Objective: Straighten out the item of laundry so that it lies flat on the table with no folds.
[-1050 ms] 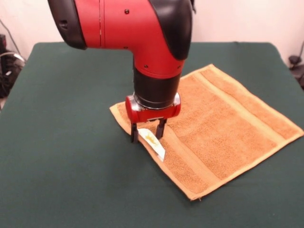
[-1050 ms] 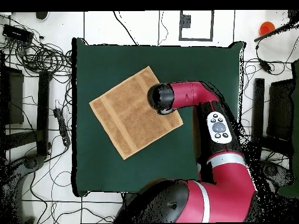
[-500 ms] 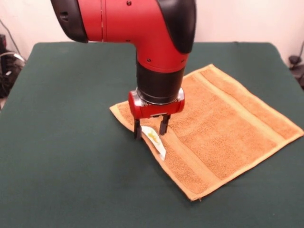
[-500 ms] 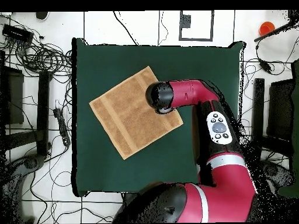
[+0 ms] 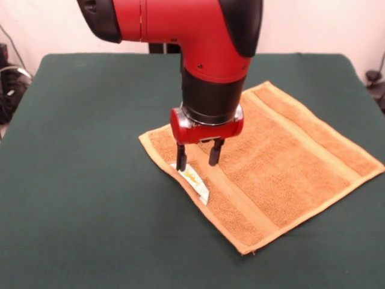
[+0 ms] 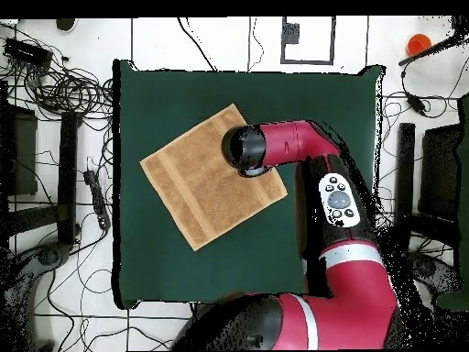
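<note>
**Towel spread on the green surface, tool above its edge**

Front view: the towel lies flat on the surface, white label at its near-left hem. The tool points straight down, fingers apart and empty, over that hem. Overhead view: the arm hides the tool; the towel sits diagonally, left of centre.

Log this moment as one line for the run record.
towel: spread flat, no folds visible | label: showing at near edge | claw: open, above towel by label | table: towel on green cloth
</note>
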Available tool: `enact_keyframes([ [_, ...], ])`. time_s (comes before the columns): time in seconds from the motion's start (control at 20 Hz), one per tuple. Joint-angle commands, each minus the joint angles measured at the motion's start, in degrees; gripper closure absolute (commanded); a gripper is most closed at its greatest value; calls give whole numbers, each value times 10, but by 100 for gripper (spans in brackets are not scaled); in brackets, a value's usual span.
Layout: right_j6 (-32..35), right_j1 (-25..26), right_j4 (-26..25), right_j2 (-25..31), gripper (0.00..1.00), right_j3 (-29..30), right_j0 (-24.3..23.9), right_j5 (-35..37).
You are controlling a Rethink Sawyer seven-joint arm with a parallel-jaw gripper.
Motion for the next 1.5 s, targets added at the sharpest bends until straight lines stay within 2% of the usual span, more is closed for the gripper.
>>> enact_keyframes([
  [0.05, -50, 1, 18, 46, 0, 34, 30, 71],
  [0.65, -60, -3, 15, 50, 0, 20, 35, 81],
  [1.2, 16, -22, 18, 27, 0, 44, 48, 38],
  [1.5, -3, -47, 18, 36, 0, 76, 39, 21],
])
